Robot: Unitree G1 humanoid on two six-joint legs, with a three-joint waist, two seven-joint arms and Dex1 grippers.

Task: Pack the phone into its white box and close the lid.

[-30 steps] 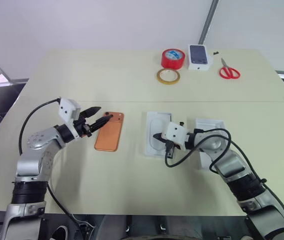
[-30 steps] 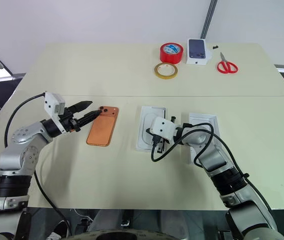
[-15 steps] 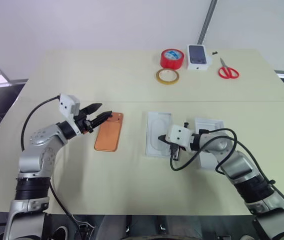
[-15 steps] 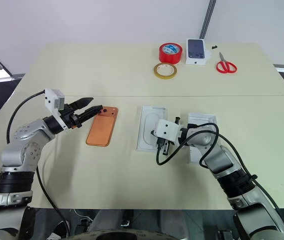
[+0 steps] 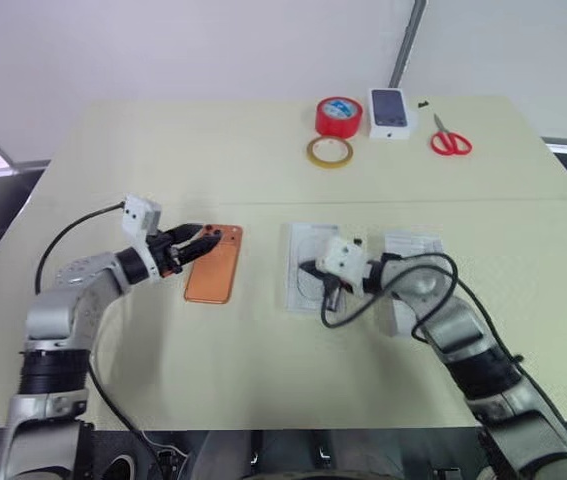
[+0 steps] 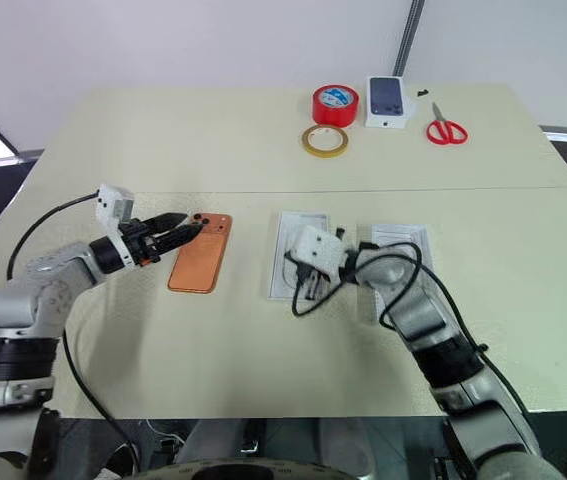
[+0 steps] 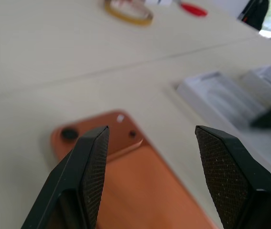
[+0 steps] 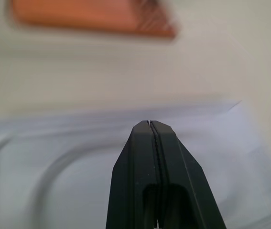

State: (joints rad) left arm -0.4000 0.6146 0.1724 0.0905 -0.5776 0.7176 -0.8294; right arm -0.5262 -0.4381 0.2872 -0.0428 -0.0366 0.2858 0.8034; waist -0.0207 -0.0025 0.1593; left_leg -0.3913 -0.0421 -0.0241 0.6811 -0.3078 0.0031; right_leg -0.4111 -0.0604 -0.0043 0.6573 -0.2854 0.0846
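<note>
Pickup step: your left end effector (image 5: 200, 240) gapes wide at the camera end of the phone (image 5: 213, 265), flat on the table (image 5: 213, 150) centre-left, right end effector (image 5: 308, 270) pinched shut over the insert; next, straddle its edges and close.

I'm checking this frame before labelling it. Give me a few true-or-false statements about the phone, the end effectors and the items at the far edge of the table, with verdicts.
1. The phone lies flat on the table. True.
2. The left end effector is shut on the phone. False: its fingers stand open at the phone's camera end, holding nothing.
3. The right end effector is shut and holds nothing. True; it hovers above the flat white insert.
4. The phone already sits in a white box. False: it lies on bare table, left of the insert.
5. The red scissors lie between the two tape rolls. False: they lie right of the small white box; the red tape roll and yellow tape roll are left of it.
</note>
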